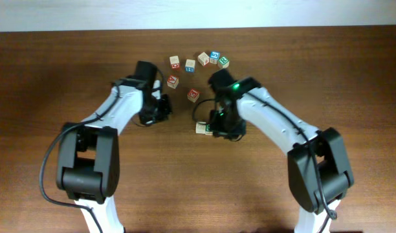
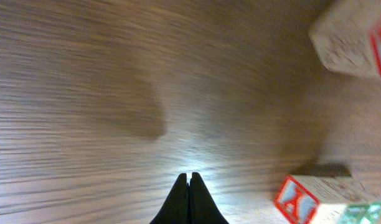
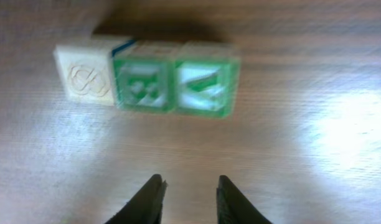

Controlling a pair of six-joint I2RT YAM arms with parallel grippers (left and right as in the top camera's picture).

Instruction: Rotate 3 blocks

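Just short of the three blocks (image 3: pixel 147 78), touching in a row on the worktop (image 3: pixel 340 50), the right hand (image 3: pixel 189 190) hovers part open and empty, seemingly lining up a turn that calls for straddling one block, while the left hand (image 2: pixel 189 196), farther off, is shut and empty.

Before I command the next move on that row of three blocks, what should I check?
1. Right gripper open, nothing held: ok.
2. Pale block, middle green block and end green block side by side in one row: ok.
3. Left gripper shut, empty, apart from the red-lettered cube: ok.
4. Which blocks are already rotated: cannot tell.
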